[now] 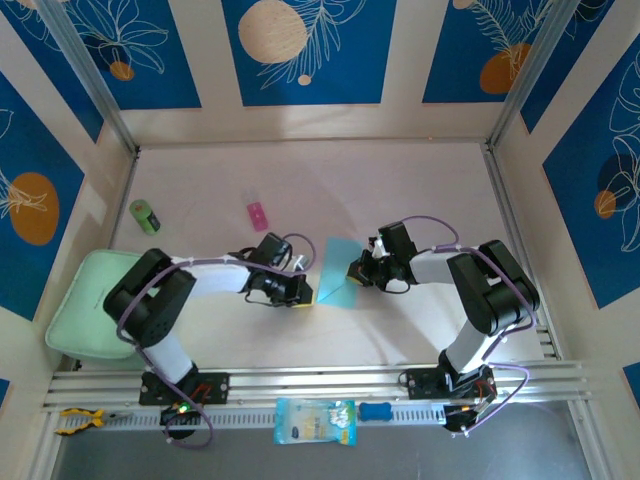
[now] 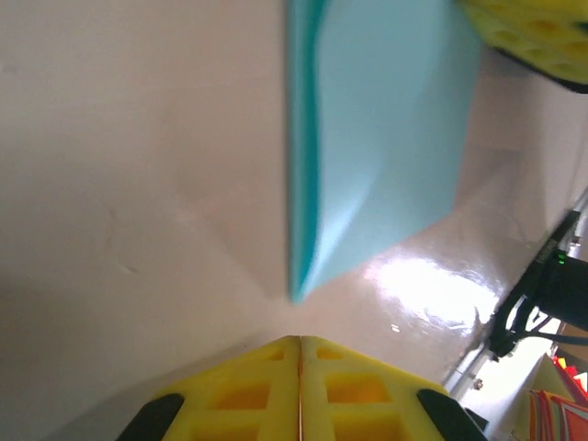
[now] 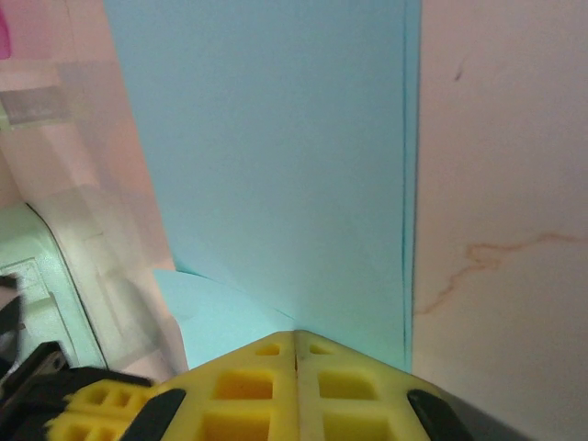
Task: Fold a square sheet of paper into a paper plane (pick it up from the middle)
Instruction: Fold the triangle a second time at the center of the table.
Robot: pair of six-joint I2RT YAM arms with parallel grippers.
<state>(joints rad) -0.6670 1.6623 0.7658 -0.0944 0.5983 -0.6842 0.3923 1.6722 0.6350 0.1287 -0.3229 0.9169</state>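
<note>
Nearest, on the rail (image 1: 330,378) in front of the arm bases, lie a printed packet (image 1: 314,420), a small blue object (image 1: 375,411) just beside it, and yellow-handled pliers (image 1: 78,420) far to the left. A pale green tray (image 1: 80,310) sits at the table's left edge, next to the left arm.

Mid-table, the two grippers face each other across the sheet (image 1: 335,272). The left gripper (image 1: 303,296) has its yellow fingers pressed flat together with nothing between them; its wrist view shows the closed tips (image 2: 299,354) just short of the sheet's near corner (image 2: 377,138), not touching. That corner and edge stand off the table, with shadow beneath.

The right gripper (image 1: 356,272) is at the sheet's opposite edge. Its jaws are also closed, and from its wrist the sheet (image 3: 276,156) runs straight into the seam of the tips (image 3: 296,344), so it appears nipped there (thin paper, so the grip itself is hard to make out). A straight folded edge runs up the sheet's right side, and a small flap curls at lower left.

Beyond, well apart from the sheet, a pink block (image 1: 258,215) and a green cylinder (image 1: 145,216) rest on the table (image 1: 420,180).
</note>
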